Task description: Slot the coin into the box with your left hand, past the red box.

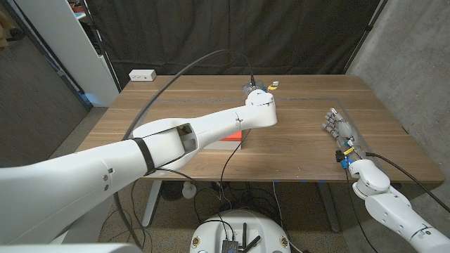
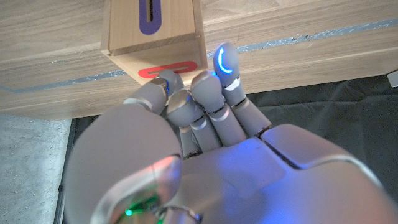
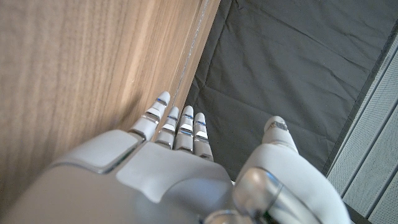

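Note:
My left arm reaches across the table, and my left hand (image 1: 254,90) is at the far middle. In the left wrist view the left hand (image 2: 186,118) is bunched against a wooden box (image 2: 155,37) that has a purple slot (image 2: 149,15) on one face and a red slot (image 2: 171,68) on the adjoining face. Thumb and fingertips (image 2: 180,99) meet at the red slot. No coin shows between them. The red box (image 1: 230,138) lies under my left forearm, mostly hidden. My right hand (image 1: 339,131) hovers above the table's right side, fingers apart and holding nothing.
A small white and yellow tag is on my left wrist. A white power strip (image 1: 142,75) lies at the far left corner. Dark curtains hang behind the table (image 1: 302,140).

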### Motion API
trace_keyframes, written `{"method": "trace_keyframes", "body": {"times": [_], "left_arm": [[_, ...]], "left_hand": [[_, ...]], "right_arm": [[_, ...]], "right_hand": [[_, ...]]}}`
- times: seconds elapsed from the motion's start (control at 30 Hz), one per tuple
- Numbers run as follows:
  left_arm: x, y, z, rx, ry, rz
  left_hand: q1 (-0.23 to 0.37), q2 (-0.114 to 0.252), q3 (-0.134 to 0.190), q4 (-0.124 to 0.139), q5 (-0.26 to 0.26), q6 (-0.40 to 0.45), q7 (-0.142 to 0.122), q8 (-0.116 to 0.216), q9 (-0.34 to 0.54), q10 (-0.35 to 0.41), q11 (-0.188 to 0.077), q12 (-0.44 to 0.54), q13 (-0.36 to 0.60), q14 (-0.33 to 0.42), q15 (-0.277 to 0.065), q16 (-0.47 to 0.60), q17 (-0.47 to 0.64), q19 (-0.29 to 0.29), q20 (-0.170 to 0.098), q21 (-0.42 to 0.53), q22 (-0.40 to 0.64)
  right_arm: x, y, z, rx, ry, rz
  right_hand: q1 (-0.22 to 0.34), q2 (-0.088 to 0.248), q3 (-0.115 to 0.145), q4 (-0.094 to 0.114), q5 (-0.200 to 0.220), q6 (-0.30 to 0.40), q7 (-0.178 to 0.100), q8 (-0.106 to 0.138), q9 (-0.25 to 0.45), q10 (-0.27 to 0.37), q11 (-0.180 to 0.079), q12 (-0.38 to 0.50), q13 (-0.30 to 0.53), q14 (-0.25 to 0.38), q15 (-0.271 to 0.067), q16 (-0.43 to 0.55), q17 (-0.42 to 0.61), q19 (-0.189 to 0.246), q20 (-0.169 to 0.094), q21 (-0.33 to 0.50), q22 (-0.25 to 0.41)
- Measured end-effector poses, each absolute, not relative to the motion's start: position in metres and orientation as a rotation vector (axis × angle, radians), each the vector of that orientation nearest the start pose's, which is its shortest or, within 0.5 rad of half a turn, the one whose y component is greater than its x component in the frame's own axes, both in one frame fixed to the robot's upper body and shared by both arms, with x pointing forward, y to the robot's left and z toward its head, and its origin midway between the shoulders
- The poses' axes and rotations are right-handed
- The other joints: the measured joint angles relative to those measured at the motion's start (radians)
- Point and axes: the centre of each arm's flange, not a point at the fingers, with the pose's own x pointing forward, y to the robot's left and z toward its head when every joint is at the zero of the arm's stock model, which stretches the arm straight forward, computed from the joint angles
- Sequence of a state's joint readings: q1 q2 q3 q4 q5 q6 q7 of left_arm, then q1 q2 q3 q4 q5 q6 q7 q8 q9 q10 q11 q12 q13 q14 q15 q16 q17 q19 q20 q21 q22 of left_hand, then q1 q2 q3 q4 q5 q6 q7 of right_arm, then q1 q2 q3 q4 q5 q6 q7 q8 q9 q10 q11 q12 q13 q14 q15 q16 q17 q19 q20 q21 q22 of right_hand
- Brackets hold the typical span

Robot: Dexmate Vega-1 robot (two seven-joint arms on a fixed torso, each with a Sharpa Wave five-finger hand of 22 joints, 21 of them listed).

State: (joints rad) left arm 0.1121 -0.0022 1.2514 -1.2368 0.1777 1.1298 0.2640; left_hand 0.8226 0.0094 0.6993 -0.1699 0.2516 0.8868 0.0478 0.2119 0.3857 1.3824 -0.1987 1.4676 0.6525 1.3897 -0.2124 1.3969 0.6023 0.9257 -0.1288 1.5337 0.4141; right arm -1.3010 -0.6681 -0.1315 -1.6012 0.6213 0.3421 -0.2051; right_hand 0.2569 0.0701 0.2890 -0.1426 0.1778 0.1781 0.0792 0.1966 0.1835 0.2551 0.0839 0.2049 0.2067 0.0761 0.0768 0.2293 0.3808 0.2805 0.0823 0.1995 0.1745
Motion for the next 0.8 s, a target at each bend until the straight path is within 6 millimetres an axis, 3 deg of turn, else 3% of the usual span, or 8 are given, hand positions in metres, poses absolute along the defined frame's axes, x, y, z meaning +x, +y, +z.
{"method": "trace_keyframes", "body": {"times": [0.43, 0.47, 0.67, 0.77, 0.8], "left_arm": [[0.613, -0.053, 0.108, 1.27, -0.353, 0.304], [0.604, -0.048, 0.117, 1.247, -0.394, 0.297], [0.592, -0.036, 0.122, 1.216, -0.457, 0.326], [0.59, -0.036, 0.126, 1.214, -0.481, 0.345], [0.584, -0.026, 0.123, 1.186, -0.498, 0.338]], "left_hand": [[-0.008, 0.008, 0.01, -0.004, 0.004, 0.01, -0.007, -0.011, -0.015, -0.006, 0.005, -0.003, 0.009, -0.011, -0.001, 0.003, 0.01, 0.0, 0.0, -0.001, 0.001], [-0.012, 0.004, 0.013, -0.007, 0.004, 0.012, -0.009, -0.011, -0.016, -0.01, 0.01, -0.02, -0.006, -0.021, -0.001, 0.001, 0.006, -0.005, 0.0, -0.007, 0.001], [-0.022, 0.001, 0.001, -0.004, 0.0, 0.041, -0.038, -0.002, 0.005, -0.059, 0.037, -0.247, -0.275, -0.123, -0.004, -0.143, -0.202, -0.081, 0.017, -0.086, -0.125], [-0.086, 0.042, 0.004, 0.011, 0.0, 0.031, -0.028, 0.001, 0.022, -0.135, 0.07, -0.384, -0.369, -0.227, -0.001, -0.27, -0.315, -0.173, 0.039, -0.144, -0.203], [-0.115, 0.051, 0.01, 0.019, 0.0, 0.022, -0.021, 0.001, 0.022, -0.171, 0.079, -0.432, -0.389, -0.274, 0.002, -0.32, -0.346, -0.212, 0.048, -0.164, -0.218]], "right_arm": [[0.549, -0.385, -0.11, 0.012, -0.577, -0.073], [0.547, -0.385, -0.109, 0.007, -0.584, -0.082], [0.544, -0.383, -0.108, 0.004, -0.593, -0.087], [0.543, -0.381, -0.107, 0.007, -0.597, -0.082], [0.542, -0.381, -0.106, 0.004, -0.599, -0.088]], "right_hand": [[0.0, 0.0, 0.0, 0.0, 0.0, 0.004, -0.004, 0.0, 0.0, 0.0, 0.0, 0.0, 0.0, 0.003, 0.003, 0.0, 0.0, 0.0, 0.0, 0.0, 0.0], [0.0, 0.0, 0.0, 0.0, 0.0, 0.004, -0.004, 0.0, 0.0, 0.0, 0.0, 0.0, 0.0, 0.003, 0.003, 0.0, 0.0, 0.0, 0.0, 0.0, 0.0], [0.0, 0.0, 0.0, 0.0, 0.0, 0.004, -0.004, 0.0, 0.0, 0.0, 0.0, 0.0, 0.0, 0.003, 0.003, 0.0, 0.0, 0.0, 0.0, 0.0, 0.0], [0.0, 0.0, 0.0, 0.0, 0.0, 0.004, -0.004, 0.0, 0.0, 0.0, 0.0, 0.0, 0.0, 0.003, 0.003, 0.0, 0.0, 0.0, 0.0, 0.0, 0.0], [0.0, 0.0, 0.0, 0.0, 0.0, 0.004, -0.004, 0.0, 0.0, 0.0, 0.0, 0.0, 0.0, 0.003, 0.003, 0.0, 0.0, 0.0, 0.0, 0.0, 0.0]]}}
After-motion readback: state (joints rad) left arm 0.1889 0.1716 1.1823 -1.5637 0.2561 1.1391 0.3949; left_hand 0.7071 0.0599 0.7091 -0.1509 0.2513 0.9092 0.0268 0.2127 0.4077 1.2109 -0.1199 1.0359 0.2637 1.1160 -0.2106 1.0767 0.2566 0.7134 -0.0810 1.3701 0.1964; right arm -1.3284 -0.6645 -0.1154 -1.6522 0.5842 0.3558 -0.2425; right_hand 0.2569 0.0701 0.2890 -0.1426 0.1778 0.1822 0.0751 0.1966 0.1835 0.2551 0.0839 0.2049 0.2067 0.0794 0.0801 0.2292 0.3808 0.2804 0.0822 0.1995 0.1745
